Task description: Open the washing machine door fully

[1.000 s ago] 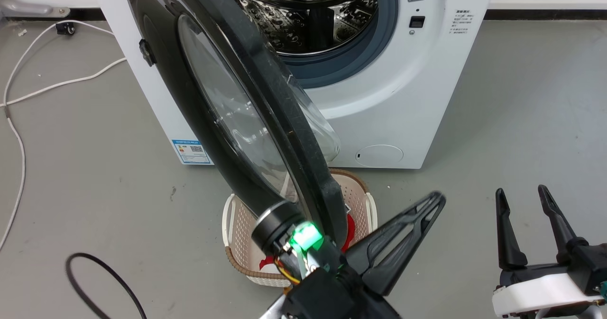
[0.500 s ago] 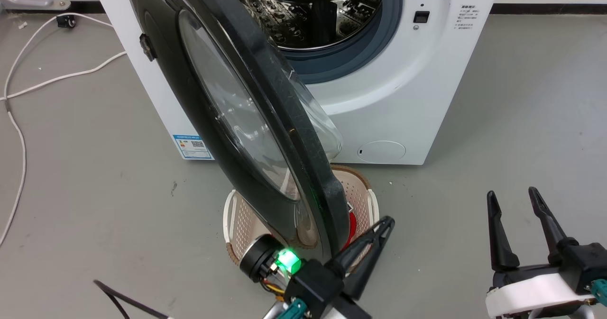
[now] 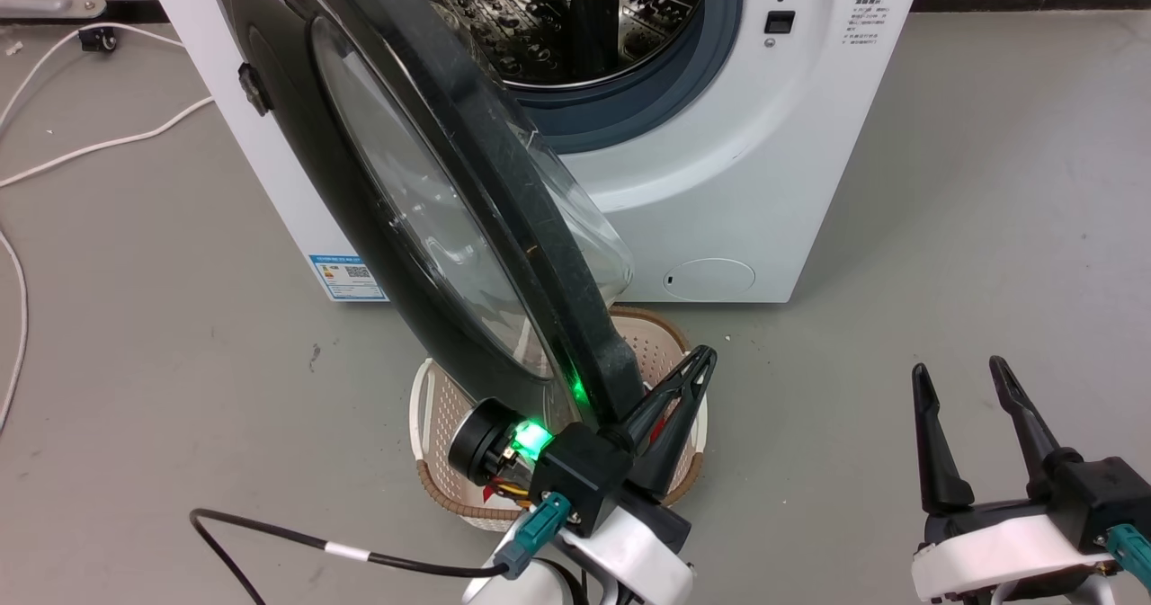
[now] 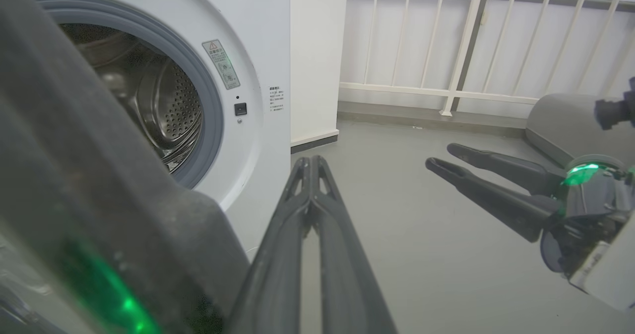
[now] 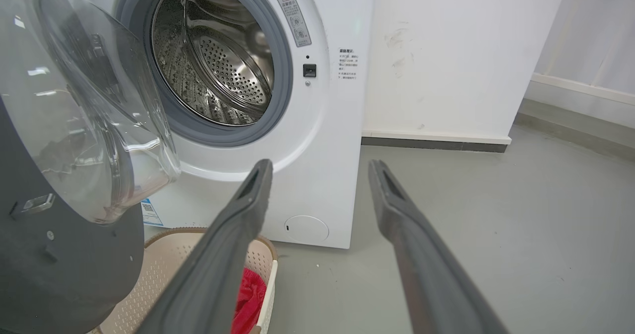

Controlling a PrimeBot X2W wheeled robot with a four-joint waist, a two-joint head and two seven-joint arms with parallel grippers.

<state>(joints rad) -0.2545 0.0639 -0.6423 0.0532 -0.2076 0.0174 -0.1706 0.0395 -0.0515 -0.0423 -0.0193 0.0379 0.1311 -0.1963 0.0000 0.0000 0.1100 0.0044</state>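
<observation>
Washing machine at back, drum opening facing fwd. Washing machine door hangs off machine's L side, swung out toward robot, nearly edge-on. Basket on floor in front of machine, under door's lower edge, w/ cloth inside. Left gripper just R of door's lower edge, over basket; contact unclear. Right gripper well apart to R, over floor. Cable on floor L of machine.
</observation>
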